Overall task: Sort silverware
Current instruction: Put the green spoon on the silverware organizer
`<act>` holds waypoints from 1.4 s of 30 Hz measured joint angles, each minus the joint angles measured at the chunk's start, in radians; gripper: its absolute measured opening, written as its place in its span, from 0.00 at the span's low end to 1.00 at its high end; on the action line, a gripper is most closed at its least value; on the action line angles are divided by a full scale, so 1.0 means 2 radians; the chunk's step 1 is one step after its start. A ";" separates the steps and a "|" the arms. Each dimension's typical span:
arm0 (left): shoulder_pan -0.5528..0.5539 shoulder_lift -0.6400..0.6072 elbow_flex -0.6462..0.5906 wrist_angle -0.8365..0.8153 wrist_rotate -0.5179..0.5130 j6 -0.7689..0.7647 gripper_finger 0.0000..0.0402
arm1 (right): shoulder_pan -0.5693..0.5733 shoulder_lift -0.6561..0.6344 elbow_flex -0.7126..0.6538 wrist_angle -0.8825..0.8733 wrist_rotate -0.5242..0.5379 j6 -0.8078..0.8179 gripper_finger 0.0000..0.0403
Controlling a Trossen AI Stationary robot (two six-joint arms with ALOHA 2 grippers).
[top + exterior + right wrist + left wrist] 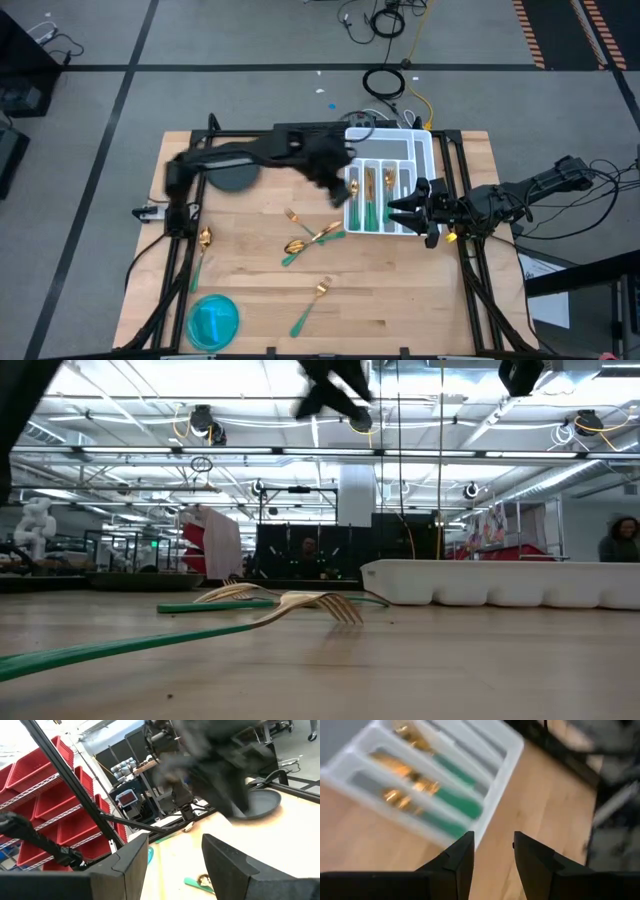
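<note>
The white compartmented tray (421, 150) stands at the table's far right and holds several gold-headed, green-handled pieces (372, 197), which also show in the left wrist view (437, 790). Loose pieces lie flat on the wood: a fork, a knife and a spoon at the middle (308, 235), a fork nearer the front (314, 303), and a spoon at the left (203, 243). My left gripper (340, 190) hovers by the tray's left side, open and empty (492, 845). My right gripper (402, 212) is at the tray's near right corner, open and empty (175, 852).
A dark round plate (235, 178) sits at the far left, under the left arm. A blue round dish (213, 320) sits at the near left corner. In the low view, forks (310, 603) lie in front of the tray (500, 582).
</note>
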 joint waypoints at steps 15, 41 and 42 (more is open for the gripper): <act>-0.154 -0.138 -0.038 -0.312 -0.188 -0.023 0.35 | 0.000 0.000 0.000 0.000 0.002 0.001 0.44; -0.304 -0.293 -0.531 -0.207 -0.095 -0.653 0.35 | -0.002 0.000 0.000 0.013 0.002 0.027 0.44; -0.306 -0.293 -0.540 -0.202 -0.089 -0.659 0.35 | -0.002 0.000 0.000 0.015 0.002 0.027 0.44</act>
